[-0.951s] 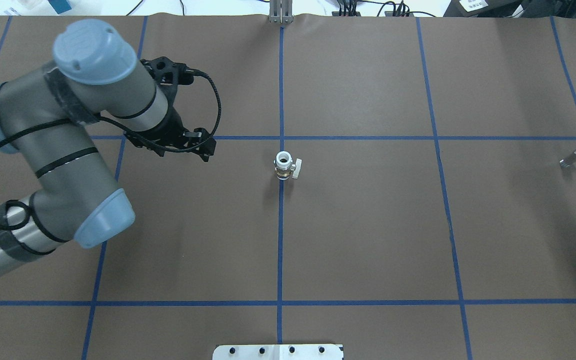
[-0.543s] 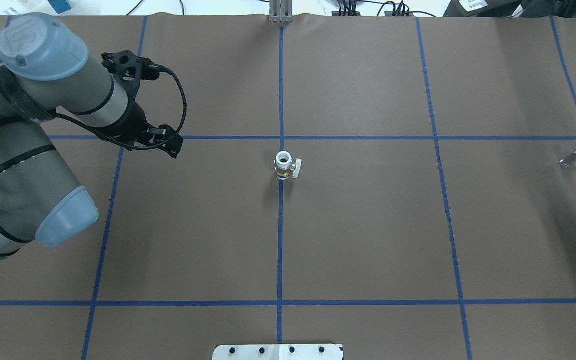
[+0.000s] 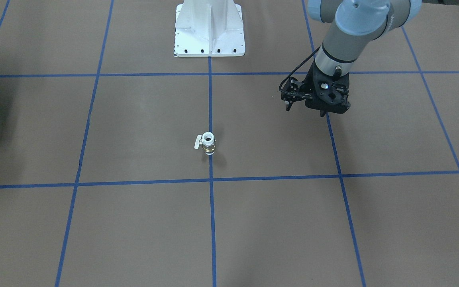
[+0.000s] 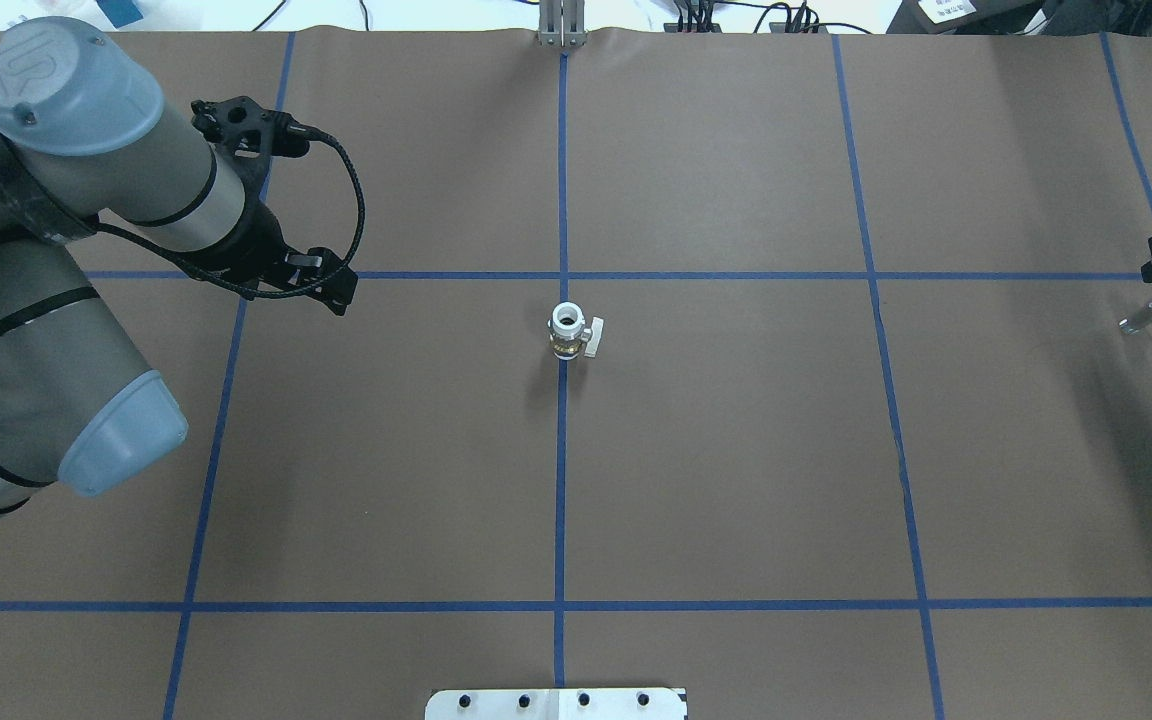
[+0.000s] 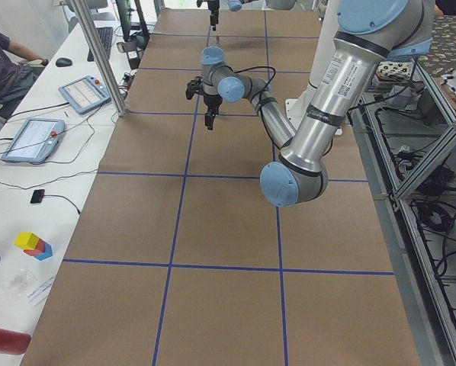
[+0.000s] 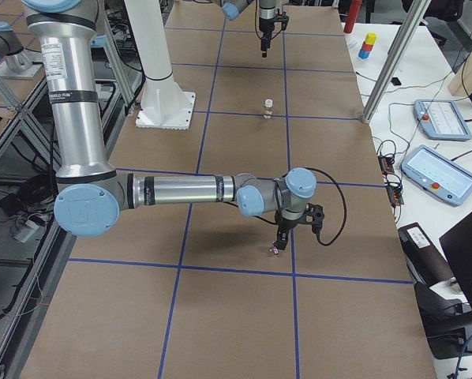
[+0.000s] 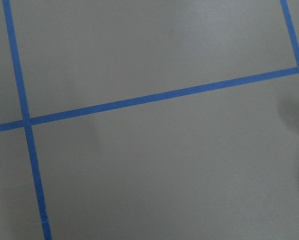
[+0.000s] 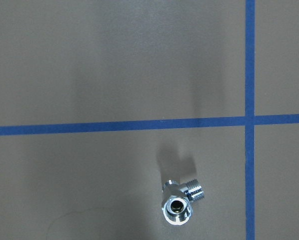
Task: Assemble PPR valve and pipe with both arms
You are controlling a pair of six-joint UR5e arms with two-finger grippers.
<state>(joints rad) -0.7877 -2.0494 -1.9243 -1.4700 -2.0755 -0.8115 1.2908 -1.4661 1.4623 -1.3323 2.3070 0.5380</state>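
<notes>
**Left arm** [image 4: 56,300], with **left hand** [image 4: 334,288]. The hand hangs over a tape crossing, well apart from the valve, with its fingers pointing down. The fingers are wide open. Nothing is seen in its grasp.

**Right arm** [image 6: 181,189], with **right hand** [image 6: 281,239]. The arm is stretched low across the tabletop and the hand is poised just above the pipe. The fingers are spread wide. They do not touch the pipe.

**Tabletop** [image 4: 736,450]. It is brown sheet, divided into large squares by blue tape lines [image 4: 716,275].

**Side benches** [image 5: 7,221]. They are white and run along the tabletop's far edge. They carry tablets [image 5: 31,139], cables and a few coloured blocks [image 5: 33,244].

**Pedestal** [image 3: 209,28]. It is white and bolted down on the centre line.

**Valve** [image 4: 570,332]. It stands upright on the centre tape line with its white ring uppermost and its brass middle below. The pale lever sticks out to one side. It is clear of both hands.

**Pipe** [image 4: 1143,315]. It is a short silvery stub standing upright on the tabletop near the right edge, just beside a tape crossing. The right wrist camera shows its round mouth.

**Changes.**
- The left hand has drawn back from the valve over the past second, with only a slight shift in the last half.
- The right hand was out of the overhead view a second ago. It has since come in at the edge and now sits just beyond the pipe.
- The valve and pipe have not moved.
</notes>
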